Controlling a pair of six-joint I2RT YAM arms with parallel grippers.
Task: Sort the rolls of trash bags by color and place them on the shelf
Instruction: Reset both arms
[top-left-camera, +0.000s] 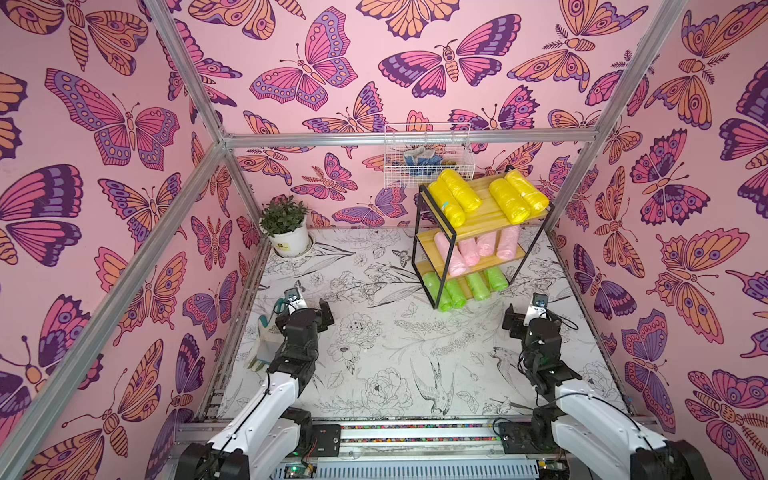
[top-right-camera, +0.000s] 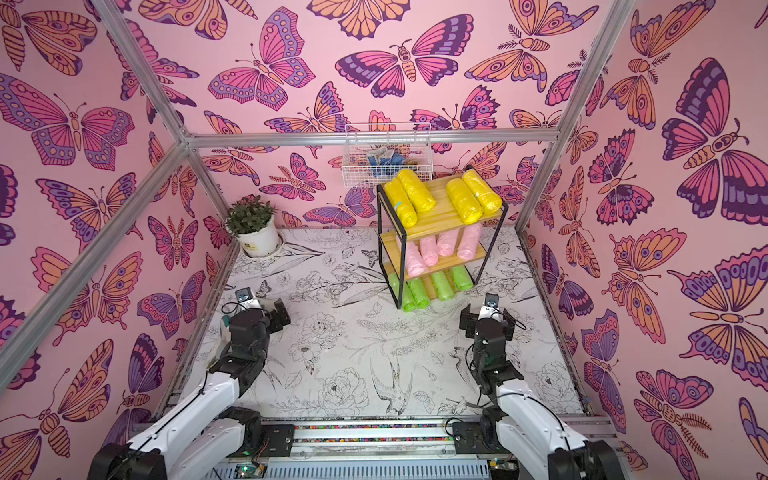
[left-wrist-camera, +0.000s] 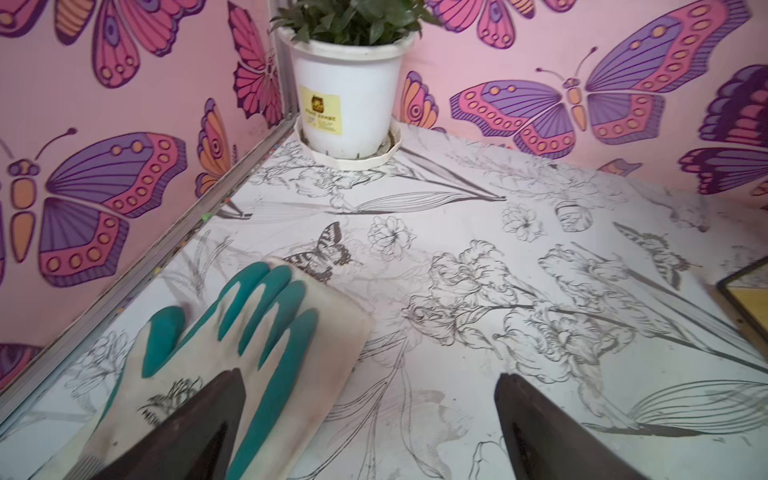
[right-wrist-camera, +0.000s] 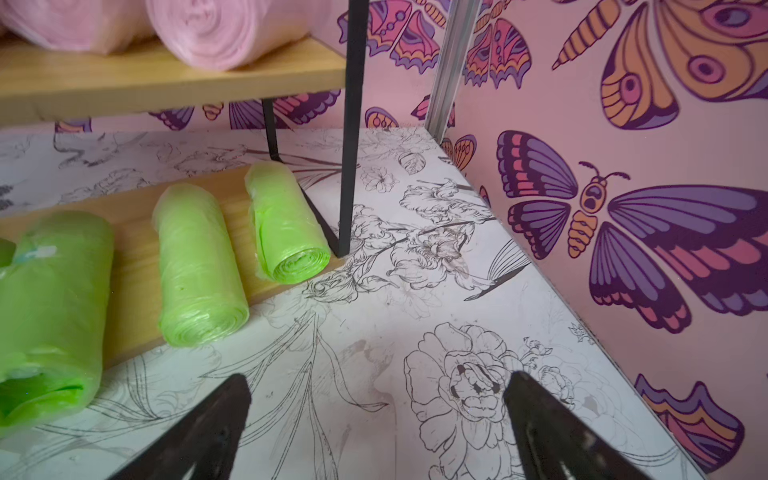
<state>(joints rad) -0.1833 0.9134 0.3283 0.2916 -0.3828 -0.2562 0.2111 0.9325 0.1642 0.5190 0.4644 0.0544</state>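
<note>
The shelf (top-left-camera: 484, 212) stands at the back right of the table, and all the rolls of trash bags in view lie on it. Several yellow rolls (top-left-camera: 457, 195) are on the top board, several pink rolls (top-left-camera: 469, 251) on the middle one, several green rolls (top-left-camera: 457, 291) on the lowest. In the right wrist view the green rolls (right-wrist-camera: 199, 266) lie just ahead under the pink rolls (right-wrist-camera: 232, 29). My left gripper (top-left-camera: 309, 309) (left-wrist-camera: 369, 374) is open and empty over the table. My right gripper (top-left-camera: 525, 316) (right-wrist-camera: 378, 375) is open and empty in front of the shelf.
A grey-and-green work glove (left-wrist-camera: 232, 340) (top-left-camera: 266, 336) lies flat by the left wall under my left gripper. A potted plant (top-left-camera: 291, 241) fills the back left corner. A white wire basket (top-left-camera: 428, 153) hangs on the back wall above the shelf.
</note>
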